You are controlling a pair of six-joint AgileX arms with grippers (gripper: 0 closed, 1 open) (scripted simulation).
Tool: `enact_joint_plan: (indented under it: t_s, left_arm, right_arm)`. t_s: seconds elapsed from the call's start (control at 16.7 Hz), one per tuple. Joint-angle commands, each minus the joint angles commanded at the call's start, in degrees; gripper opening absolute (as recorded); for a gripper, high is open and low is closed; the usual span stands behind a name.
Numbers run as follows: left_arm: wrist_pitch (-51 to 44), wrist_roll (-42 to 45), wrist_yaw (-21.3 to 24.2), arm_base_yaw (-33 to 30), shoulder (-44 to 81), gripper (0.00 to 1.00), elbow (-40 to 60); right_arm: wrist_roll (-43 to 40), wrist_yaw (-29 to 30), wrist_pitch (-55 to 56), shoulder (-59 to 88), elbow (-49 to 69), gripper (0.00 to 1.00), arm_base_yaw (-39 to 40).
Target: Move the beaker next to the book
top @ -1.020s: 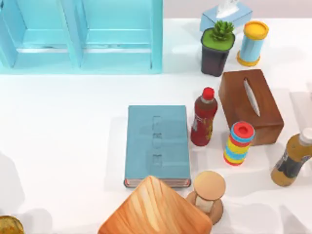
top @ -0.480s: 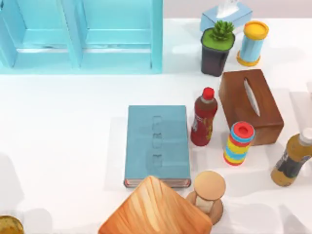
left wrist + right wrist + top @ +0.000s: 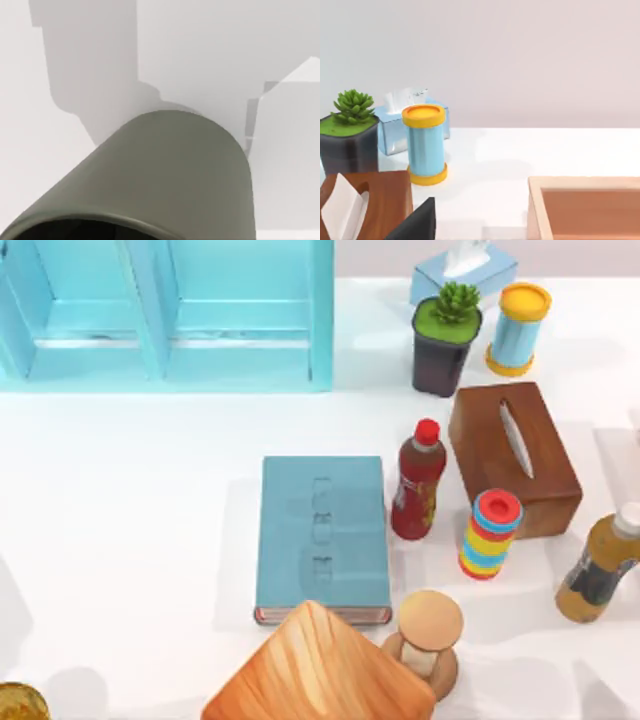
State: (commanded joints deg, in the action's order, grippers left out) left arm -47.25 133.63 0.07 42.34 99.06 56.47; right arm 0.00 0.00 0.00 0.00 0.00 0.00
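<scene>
Small grey-green tapered beaker [image 3: 175, 175] sits close under the left wrist camera, dark inside at its rim, above white bench surface [image 3: 210, 50]. Whether the left gripper is clasping it cannot be told from the pictures.

Large flat teal-blue hardcover book [image 3: 322, 535] lies flat at mid-bench, reddish page edge facing the near edge. A tilted light wooden board [image 3: 318, 668] overlaps the book's near edge. Just beside the book's right side: a red-capped dark red bottle [image 3: 418, 481]. Past it, a brown wooden tissue box [image 3: 514, 455] and a striped stacked-ring cylinder [image 3: 490, 534].

Far-left corner: light blue shelf unit [image 3: 165, 315].

Right gripper's state cannot be told either.
</scene>
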Motion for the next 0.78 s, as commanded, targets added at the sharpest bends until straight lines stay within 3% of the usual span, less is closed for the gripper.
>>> enact_joint_plan:
  t_s: [0.24,0.78]
  left_arm:
    - [0.3,0.0,0.0,0.0,0.1,1.0,-0.3]
    - [0.3,0.0,0.0,0.0,0.1,0.32,-0.3]
  right_arm:
    - [0.0,0.0,0.0,0.0,0.0,1.0,0.0]
    - [0.0,0.0,0.0,0.0,0.0,1.0,0.0]
